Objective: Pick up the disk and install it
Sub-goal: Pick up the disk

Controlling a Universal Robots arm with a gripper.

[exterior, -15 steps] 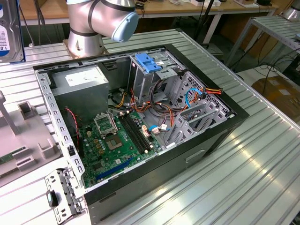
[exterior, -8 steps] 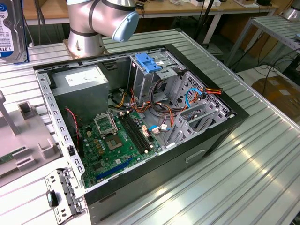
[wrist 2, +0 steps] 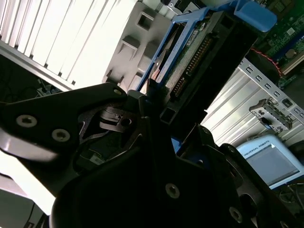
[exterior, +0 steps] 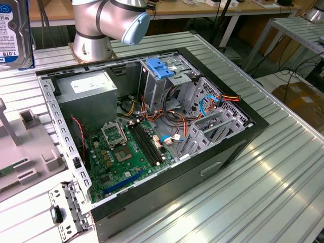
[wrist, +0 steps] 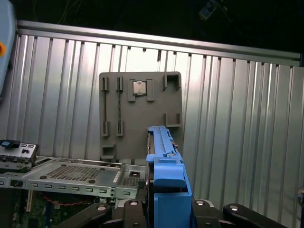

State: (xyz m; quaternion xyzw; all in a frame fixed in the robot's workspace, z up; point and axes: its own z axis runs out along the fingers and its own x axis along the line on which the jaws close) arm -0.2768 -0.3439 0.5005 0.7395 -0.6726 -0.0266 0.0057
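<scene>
The claw point(wrist 2: 164, 114) holds the disk point(wrist 2: 202, 52) tight. Its black fingers point(wrist 2: 85, 118) squeeze one end of the disk from both sides. You can see this in both wrist views. The disk is grey with a blue frame round it, and it sticks out from the claw, up off the table point(exterior: 263, 187).

In the exterior view the disk point(exterior: 15, 35) hangs at the far end of the exterior view's left, above the grey tray point(exterior: 30, 147). In the first wrist view the disk point(wrist: 166, 161) is in front of the tray point(wrist: 118, 137), and a small square chip point(wrist: 139, 88) sits in the tray.

The tray lies on the table. Just beside it, toward the exterior view's right, is the open computer point(exterior: 167, 131). The disk is not in it yet. Inside are a green board point(exterior: 121, 152) and a metal cage point(exterior: 202, 101) with a blue bracket point(exterior: 159, 68) on top at the far side. The arm point(exterior: 101, 25) stands behind the computer.
</scene>
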